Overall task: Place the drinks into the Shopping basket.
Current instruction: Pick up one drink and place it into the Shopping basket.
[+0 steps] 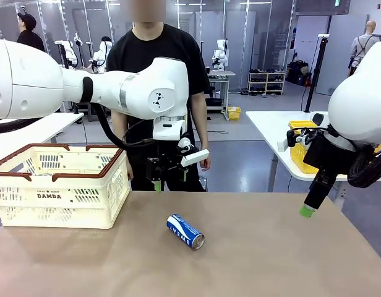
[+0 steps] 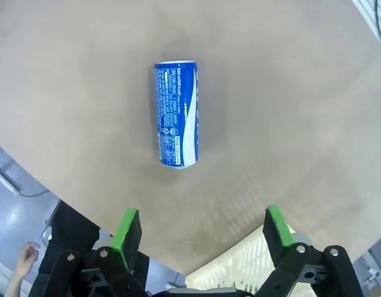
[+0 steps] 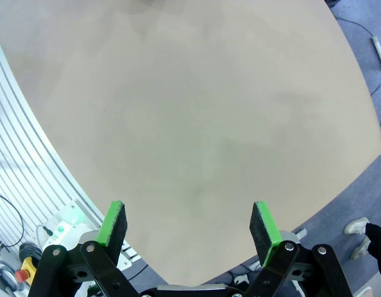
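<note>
Setting: lab/workshop bkgd, other tables far back; tan table [image 1: 271,260] across lower half of front view; person [image 1: 156,55] in black tee at far side, upper centre.

Item 1 – Shopping basket [image 1: 60,185]: cream slotted, brown rim, "DAMDA" on side. Left of frame, front view. Interior not clearly visible; contents cannot be told.

Item 2 – blue can [image 1: 185,231]: "Sweat" lettering, lying on its side, centre-bottom of front view, well apart from basket. In left wrist view it sits upper centre [image 2: 176,113], long axis running roughly up-down in frame.

Item 3 – left gripper [image 1: 169,173]: hangs mid-frame above table, beyond the can, near the person. Jaws spread wide, nothing between them (left wrist view, pads at bottom of frame [image 2: 127,229]).

Item 4 – right gripper [image 1: 309,207]: right edge of frame, over bare table. Jaws wide, empty per right wrist view [image 3: 187,229].

Step, est.: pre-grasp; can not yet picked up.

Next move, est.: left arm to come over the can and lower, pads straddling its narrow width, close, lift, carry to frame left, release over basket. Can may roll if nudged.
</note>
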Robot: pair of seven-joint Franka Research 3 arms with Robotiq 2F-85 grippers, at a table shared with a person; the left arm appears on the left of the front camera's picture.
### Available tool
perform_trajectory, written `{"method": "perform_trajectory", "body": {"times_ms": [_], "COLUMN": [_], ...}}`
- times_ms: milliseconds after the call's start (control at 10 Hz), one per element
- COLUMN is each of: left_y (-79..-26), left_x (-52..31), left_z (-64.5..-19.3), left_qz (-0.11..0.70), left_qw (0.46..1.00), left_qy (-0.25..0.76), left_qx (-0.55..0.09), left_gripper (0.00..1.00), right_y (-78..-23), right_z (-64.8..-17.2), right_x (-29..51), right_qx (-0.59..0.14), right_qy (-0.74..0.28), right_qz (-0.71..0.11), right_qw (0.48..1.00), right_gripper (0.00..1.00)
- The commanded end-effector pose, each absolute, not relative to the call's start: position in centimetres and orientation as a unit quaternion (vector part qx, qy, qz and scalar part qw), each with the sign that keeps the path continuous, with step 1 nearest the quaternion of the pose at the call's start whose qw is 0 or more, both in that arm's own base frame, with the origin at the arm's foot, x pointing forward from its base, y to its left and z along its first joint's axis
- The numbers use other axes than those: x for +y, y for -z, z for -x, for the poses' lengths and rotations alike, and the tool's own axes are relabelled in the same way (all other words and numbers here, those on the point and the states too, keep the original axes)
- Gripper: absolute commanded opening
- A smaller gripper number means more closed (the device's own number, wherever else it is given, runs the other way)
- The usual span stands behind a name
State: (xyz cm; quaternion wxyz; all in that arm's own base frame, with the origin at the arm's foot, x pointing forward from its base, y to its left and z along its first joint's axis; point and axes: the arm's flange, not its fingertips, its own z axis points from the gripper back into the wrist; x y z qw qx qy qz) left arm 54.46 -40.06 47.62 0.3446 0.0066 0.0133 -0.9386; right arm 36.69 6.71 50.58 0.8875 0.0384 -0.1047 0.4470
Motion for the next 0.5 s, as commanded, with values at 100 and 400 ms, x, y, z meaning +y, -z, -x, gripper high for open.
{"method": "perform_trajectory", "body": {"times_ms": [100,400], "left_y": [-46.6,-43.2], "left_x": [-40.5,-41.7], "left_z": [-54.3,-52.7], "left_qz": [-0.003,-0.018], "left_qw": [0.332,0.352], "left_qy": [0.943,0.936], "left_qx": [-0.003,0.002], "left_gripper": [1.0,1.0], "right_y": [-50.6,-50.6], "right_z": [-36.7,-36.7], "right_x": [6.6,6.6], "right_qx": [-0.102,-0.102], "right_qy": [-0.447,-0.447], "right_qz": [-0.035,-0.035], "right_qw": [0.888,0.888], "right_gripper": [1.0,1.0]}}
